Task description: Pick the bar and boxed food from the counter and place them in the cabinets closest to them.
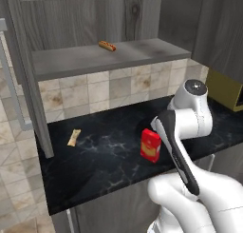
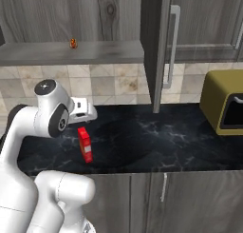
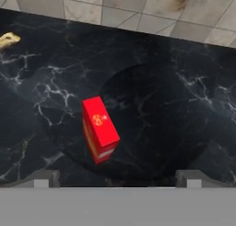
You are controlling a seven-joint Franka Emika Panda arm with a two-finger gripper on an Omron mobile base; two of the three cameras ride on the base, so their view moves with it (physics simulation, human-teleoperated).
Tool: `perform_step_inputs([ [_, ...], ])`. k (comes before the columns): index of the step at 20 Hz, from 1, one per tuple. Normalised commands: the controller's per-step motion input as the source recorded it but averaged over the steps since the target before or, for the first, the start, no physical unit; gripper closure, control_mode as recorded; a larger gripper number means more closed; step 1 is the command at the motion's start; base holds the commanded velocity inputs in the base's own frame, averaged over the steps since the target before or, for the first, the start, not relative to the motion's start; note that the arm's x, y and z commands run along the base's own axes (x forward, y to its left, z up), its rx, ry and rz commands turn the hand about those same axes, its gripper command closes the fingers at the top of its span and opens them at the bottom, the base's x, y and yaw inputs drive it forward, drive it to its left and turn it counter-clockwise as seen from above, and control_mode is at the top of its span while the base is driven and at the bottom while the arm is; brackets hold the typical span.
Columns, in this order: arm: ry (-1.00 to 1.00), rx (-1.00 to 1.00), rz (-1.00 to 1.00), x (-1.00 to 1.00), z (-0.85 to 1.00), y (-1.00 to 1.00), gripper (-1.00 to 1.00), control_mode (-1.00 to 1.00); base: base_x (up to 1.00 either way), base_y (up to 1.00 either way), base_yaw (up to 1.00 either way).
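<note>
My jaws: wide open and holding nothing. My gripper (image 3: 118, 179) hangs above the counter with the two small tips far apart, touching no thing.

Boxed food: the red carton (image 1: 150, 145) stands upright on the black counter (image 1: 104, 156), close to the near edge. In my hand view the carton (image 3: 99, 128) sits between my tips but more to the left one, and a bit tilted to my eye.

Bar: a pale tan stick, lying well apart to the left of the carton.

Other things on the counter: a yellow box-like machine (image 2: 223, 101) stands far to the right.

Cabinets: the wall cupboard above is open, with a grey shelf (image 1: 95, 58). A little hot-dog bun (image 1: 107, 46) lies on the shelf.

Step in hand: I think I am lining up to go down on the carton.

What could go wrong: the carton is tall and slim, so a bump from one tip could knock it over. It is off to one side of my tips, so if I drop straight down, my left tip may land on top of it. It is also close to the near edge and could get pushed off.
</note>
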Motion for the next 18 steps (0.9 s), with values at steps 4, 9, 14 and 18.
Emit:
perform_step_inputs([
  [4,0.08,0.07,0.04,0.39,-0.31,0.00,-1.00,-1.00,0.00,0.00,0.00],
  [9,0.07,0.06,0.05,0.41,-0.31,0.04,-1.00,-1.00,0.00,0.00,0.00],
  [14,0.05,0.04,0.04,0.24,-0.29,0.05,-1.00,-1.00,0.00,0.00,0.00],
  [18,0.00,0.09,0.02,-0.10,-0.38,-0.03,-1.00,-1.00,0.00,0.00,0.00],
])
